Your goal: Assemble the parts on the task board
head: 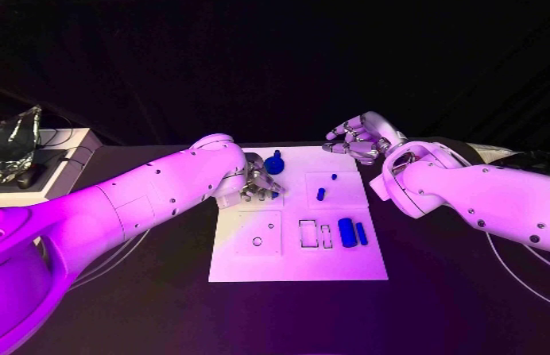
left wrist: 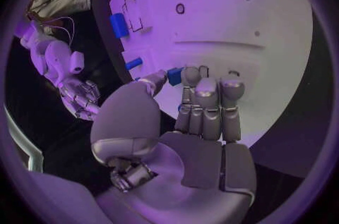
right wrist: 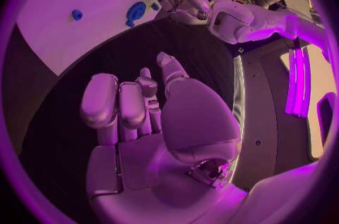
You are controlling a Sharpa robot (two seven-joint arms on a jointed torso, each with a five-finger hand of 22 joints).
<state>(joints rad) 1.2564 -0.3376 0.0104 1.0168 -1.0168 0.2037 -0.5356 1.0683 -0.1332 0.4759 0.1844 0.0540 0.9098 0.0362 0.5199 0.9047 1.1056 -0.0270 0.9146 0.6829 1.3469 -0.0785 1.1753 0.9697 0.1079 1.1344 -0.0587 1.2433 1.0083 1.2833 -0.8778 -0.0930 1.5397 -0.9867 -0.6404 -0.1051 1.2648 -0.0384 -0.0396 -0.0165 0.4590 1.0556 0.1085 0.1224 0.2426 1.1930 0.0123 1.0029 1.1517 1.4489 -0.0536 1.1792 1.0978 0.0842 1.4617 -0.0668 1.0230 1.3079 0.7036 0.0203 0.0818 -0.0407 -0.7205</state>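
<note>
Nearest us on the task board (head: pixel 298 269), toward its right edge, two blue blocks (head: pixel 347 233) lie loose beside outlined slots — assembly looks barely begun. Our left hand (head: pixel 254 183) pinches a small blue part (left wrist: pixel 174 77) near the board's far left corner, beside a round blue piece (head: pixel 275 164). Our right hand (head: pixel 358 139) hovers off the far right corner, fingers loosely curled, holding nothing.

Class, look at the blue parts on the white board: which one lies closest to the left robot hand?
The small blue part right at the fingertips of the left robot hand. The round blue part lies just beyond it; the other blue parts lie farther toward the board's right side.
</note>
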